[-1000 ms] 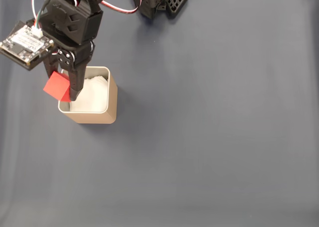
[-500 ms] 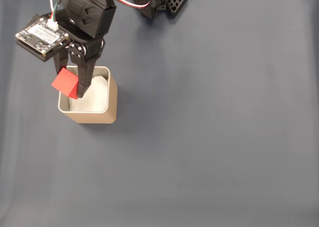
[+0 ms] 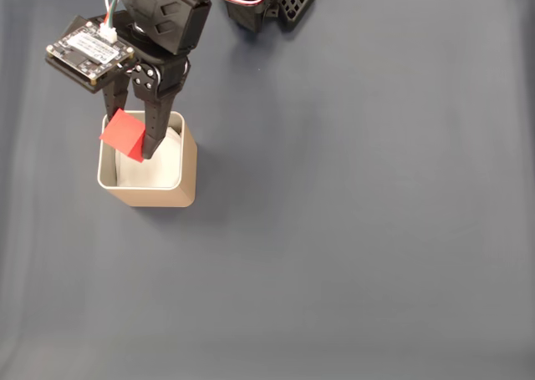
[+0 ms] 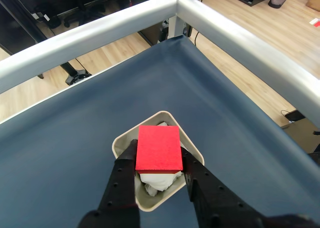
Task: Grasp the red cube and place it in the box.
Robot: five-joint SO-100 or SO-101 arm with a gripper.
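Dark blue tabletop (image 3: 359, 230), silver rail (image 4: 240, 35), wooden floor (image 4: 265, 22)

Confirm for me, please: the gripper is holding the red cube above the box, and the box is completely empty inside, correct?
Not quite: the box is not empty; the wrist view shows crumpled white lining inside. The gripper does hold the red cube above it.

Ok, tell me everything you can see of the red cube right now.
The red cube is plain, bright red and matte, with no markings. It is clamped between the gripper's two black fingers, one on each side, and is held up off the table. In the wrist view its top face is flat toward the camera and it sits over the opening of the box, above the white lining. In the fixed view the cube looks rotated and overlaps the box's left rim, so centring is uncertain.
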